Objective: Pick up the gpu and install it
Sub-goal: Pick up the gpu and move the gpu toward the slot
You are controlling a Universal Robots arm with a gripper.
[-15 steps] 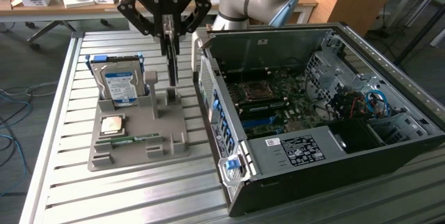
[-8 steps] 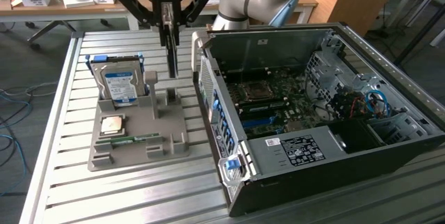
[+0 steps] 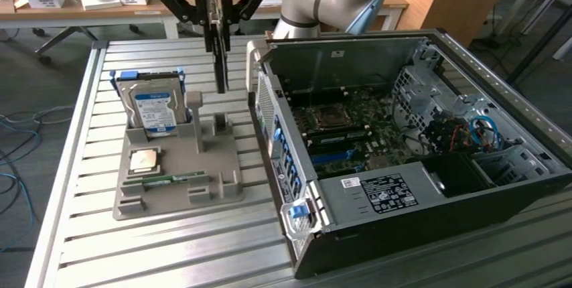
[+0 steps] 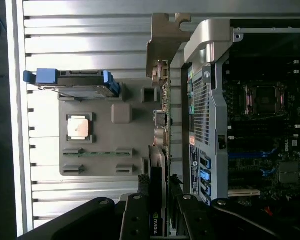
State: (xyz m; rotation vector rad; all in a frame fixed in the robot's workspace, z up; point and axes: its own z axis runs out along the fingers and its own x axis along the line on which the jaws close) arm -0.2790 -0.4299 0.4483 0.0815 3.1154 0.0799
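Half done: gripper was clamped on the graphics card, held above the grey tray at upper centre; fitting into the computer case remained outstanding.

Soft, even room light fills the exterior view, with no hard shadows. The slatted metal table carries a pale sheen, strongest on its near slats, and the grey tray throws only a faint shadow. The open computer case is dimmer inside, darkest in the near compartment on the exterior view's right. The gripper and the gpu read dark against the table. In the wrist view the slats glare almost white, while the case's interior sinks nearly black.
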